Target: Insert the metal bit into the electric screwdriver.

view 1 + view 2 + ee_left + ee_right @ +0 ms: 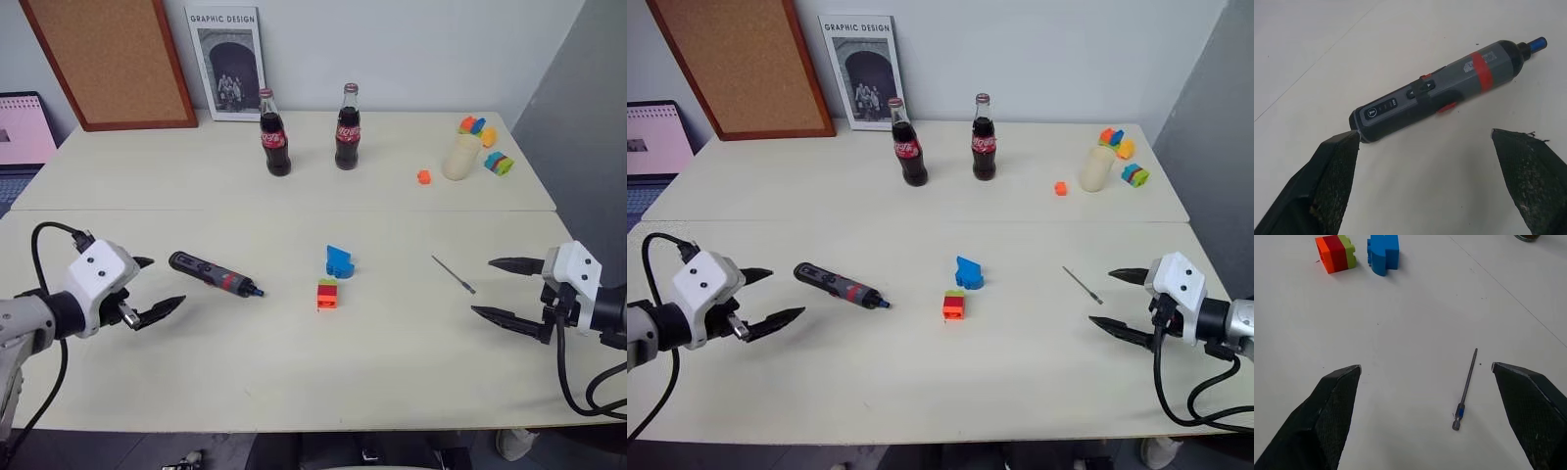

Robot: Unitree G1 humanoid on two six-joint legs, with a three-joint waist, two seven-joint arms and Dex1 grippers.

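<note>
Left gripper (150,288) low at the left edge, white wrist housing behind it, black fingers (163,309) pointing inward to the right, jaws spread wide, nothing held. Right gripper (503,289) mirrored at the right edge, fingers aimed inward to the left, jaws equally wide, empty. Both angled slightly downward, hovering above the tabletop (294,372), well apart. Black cables looping from each wrist.

Two cola bottles (275,134), one screwdriver (214,273)

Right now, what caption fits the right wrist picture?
Open fingers flank the metal bit lying on the table.
</note>
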